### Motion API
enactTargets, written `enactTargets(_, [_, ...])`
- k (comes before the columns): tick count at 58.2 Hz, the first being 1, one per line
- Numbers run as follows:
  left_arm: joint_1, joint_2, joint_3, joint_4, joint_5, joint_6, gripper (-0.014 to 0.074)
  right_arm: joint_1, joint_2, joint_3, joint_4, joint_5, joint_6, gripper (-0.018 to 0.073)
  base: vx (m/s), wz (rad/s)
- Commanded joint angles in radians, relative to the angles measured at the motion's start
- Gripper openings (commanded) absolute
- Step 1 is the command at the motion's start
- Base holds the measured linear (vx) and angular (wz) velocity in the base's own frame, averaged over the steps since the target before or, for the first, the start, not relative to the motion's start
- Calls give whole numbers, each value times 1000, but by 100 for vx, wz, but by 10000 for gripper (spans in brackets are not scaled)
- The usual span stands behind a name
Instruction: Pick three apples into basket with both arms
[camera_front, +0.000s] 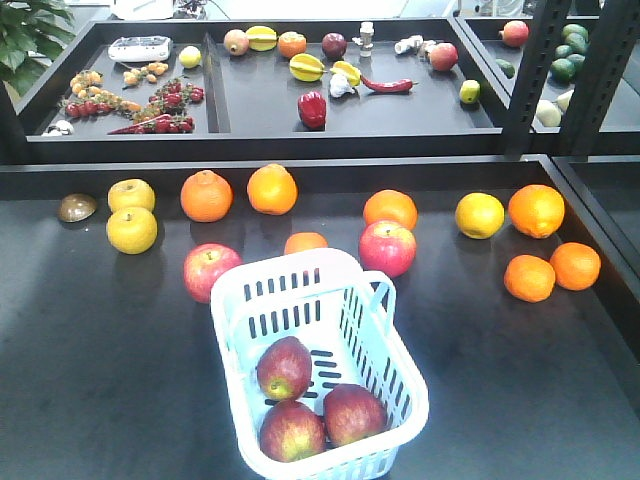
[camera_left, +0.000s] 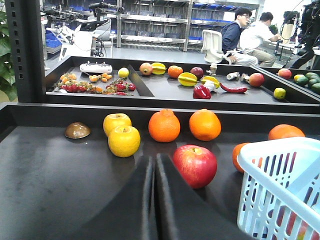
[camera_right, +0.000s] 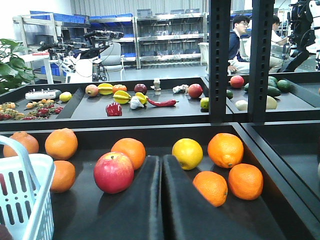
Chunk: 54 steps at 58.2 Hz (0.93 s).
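Front view high, looking down; wrist views low, near tabletop, facing shelves — all share basket (camera_front: 318, 372).

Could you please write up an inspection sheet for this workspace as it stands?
Surface: black tabletop, no spills seen.
Job's things: three apples lie in the basket.
Clutter: two red-pink fruits beside the basket; oranges, yellow fruits, a brown shell-like piece behind.
Grippers: left gripper and right gripper both shut, holding nothing.
Cables: nothing seen.
Surroundings: rear tray of assorted produce; two seated people; a plant.
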Motion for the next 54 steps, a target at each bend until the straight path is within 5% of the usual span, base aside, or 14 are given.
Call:
enactTargets(1, [-7,-13,-25,-6,-74,0,-6,-5,-12,12,-13,-77,-7,-5,0,0])
enactTargets(54, [-7,-13,-25,-6,-74,0,-6,-5,-12,12,-13,-76,-7,-5,0,0])
